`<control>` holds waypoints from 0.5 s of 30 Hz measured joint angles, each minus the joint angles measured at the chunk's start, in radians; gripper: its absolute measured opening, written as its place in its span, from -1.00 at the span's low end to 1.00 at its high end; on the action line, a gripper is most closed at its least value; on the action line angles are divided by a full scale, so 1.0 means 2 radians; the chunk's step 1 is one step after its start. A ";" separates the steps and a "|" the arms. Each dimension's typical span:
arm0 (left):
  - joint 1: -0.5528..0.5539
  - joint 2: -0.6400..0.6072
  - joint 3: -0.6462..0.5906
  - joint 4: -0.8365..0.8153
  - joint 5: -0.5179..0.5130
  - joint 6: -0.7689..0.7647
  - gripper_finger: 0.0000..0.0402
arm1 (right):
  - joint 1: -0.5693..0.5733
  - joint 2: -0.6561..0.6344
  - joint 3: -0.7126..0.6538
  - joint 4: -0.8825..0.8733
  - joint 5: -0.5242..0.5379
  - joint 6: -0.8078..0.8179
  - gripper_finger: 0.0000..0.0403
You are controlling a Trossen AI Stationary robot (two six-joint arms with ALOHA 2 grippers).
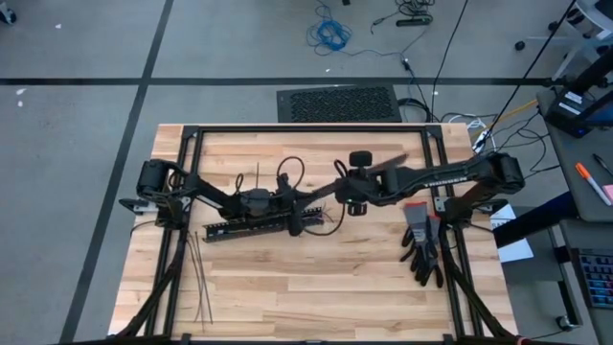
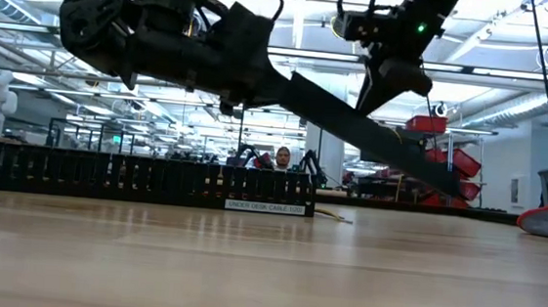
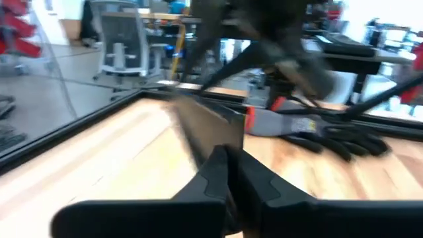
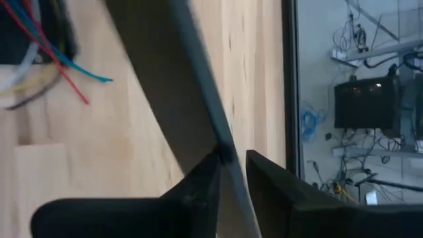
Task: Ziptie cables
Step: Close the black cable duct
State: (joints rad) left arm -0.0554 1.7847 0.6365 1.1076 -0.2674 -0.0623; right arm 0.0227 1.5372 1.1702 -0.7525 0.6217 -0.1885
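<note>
My left gripper holds a long dark flat strip [image 2: 354,130], lifted above the table's middle. My left gripper [image 3: 228,168] is shut on one end of it. My right gripper [image 4: 231,165] is part open around it farther along. The cables [image 4: 46,59], thin red, blue and white wires, lie on the wood below [image 1: 329,217], next to the end of the black slotted duct [image 1: 244,228]. The zipties [image 1: 196,273], thin dark strips, lie loose near the front left. My left gripper pinches the flat strip's end [image 3: 211,142] between its two shut fingers. The fingers come level from the table's left and lie along the strip. The strip is clear of the table and slants down toward the right in the low view. My right gripper has the strip's thin edge [image 4: 221,142] between its two fingers, partway along the strip. It comes slanting down from the table's right. The strip runs on past the fingers, clear of the wood.
A pair of grey and black gloves [image 1: 421,244] lies at the right. A black frame [image 1: 306,129] runs round the table's edges. Bare wood shows across the front middle.
</note>
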 joint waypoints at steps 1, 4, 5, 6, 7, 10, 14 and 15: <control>0.001 0.000 0.000 0.000 -0.003 -0.005 -0.95 | 0.002 -0.002 0.000 0.001 0.000 0.001 -0.66; -0.002 0.000 0.000 0.002 -0.007 -0.006 -0.98 | 0.007 -0.006 0.000 -0.003 -0.005 0.009 -0.67; -0.001 0.000 0.000 0.005 -0.007 -0.011 -0.98 | 0.008 -0.007 0.000 -0.005 -0.003 0.010 -0.67; 0.000 0.000 0.000 0.007 -0.007 -0.019 -0.98 | 0.010 -0.007 0.000 -0.006 -0.001 0.014 -0.67; 0.000 0.000 0.000 0.011 -0.007 -0.027 -0.98 | 0.011 -0.007 0.000 -0.004 0.005 0.018 -0.67; 0.003 0.000 0.000 0.026 -0.008 -0.059 -0.99 | 0.027 -0.016 0.000 -0.004 0.060 0.023 -0.64; 0.015 -0.001 0.001 0.034 0.016 -0.119 -0.99 | 0.074 -0.042 0.000 -0.001 0.245 0.028 -0.62; 0.019 0.000 0.000 0.034 0.027 -0.138 -0.99 | 0.091 -0.048 0.001 -0.001 0.295 0.029 -0.63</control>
State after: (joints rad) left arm -0.0182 1.7843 0.6373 1.1749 -0.2128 -0.3378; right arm 0.2056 1.4411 1.1716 -0.7549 1.2126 -0.1310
